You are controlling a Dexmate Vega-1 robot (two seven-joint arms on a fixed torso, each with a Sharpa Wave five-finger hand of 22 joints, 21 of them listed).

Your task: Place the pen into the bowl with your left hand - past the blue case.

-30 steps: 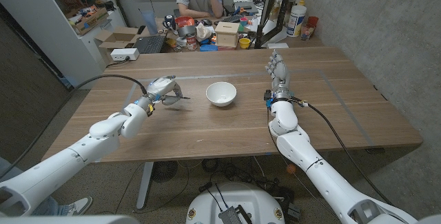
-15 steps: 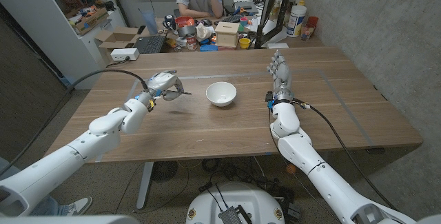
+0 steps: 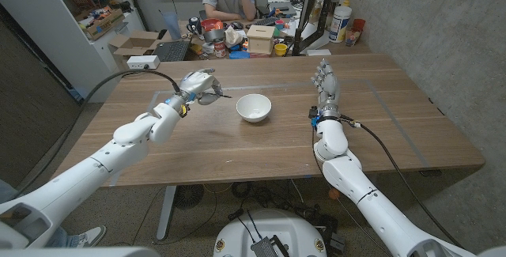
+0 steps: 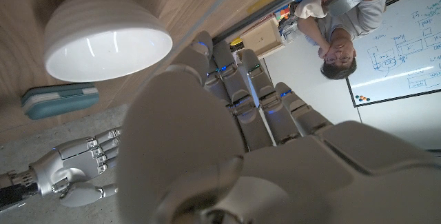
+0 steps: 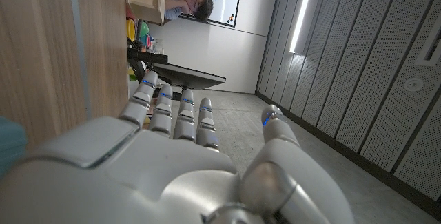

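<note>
- My left hand [image 3: 199, 85] hovers in the upper left of the head view, just left of the bowl [image 3: 254, 107]; its fingers are closed around the pen [image 3: 219, 93], whose dark tip pokes out toward the bowl.
- The bowl sits white and upright at the centre of the table [image 3: 237, 150]; the pen is not yet over its rim, as I judge it.
- In the left wrist view the blue case [image 4: 59, 103] lies just beside the bowl, with my right hand [image 3: 324, 83] beyond it; I cannot make the case out in the head view, so I trust the wrist picture for its place.
- My right hand stands upright at right of centre, fingers straight and apart, grasping nothing; it should stay clear.
- To do this step well: carry the pen on until its tip hangs over the bowl's middle; lower it close to the rim; only then loosen my fingers, so it neither bounces out nor tips the bowl.
</note>
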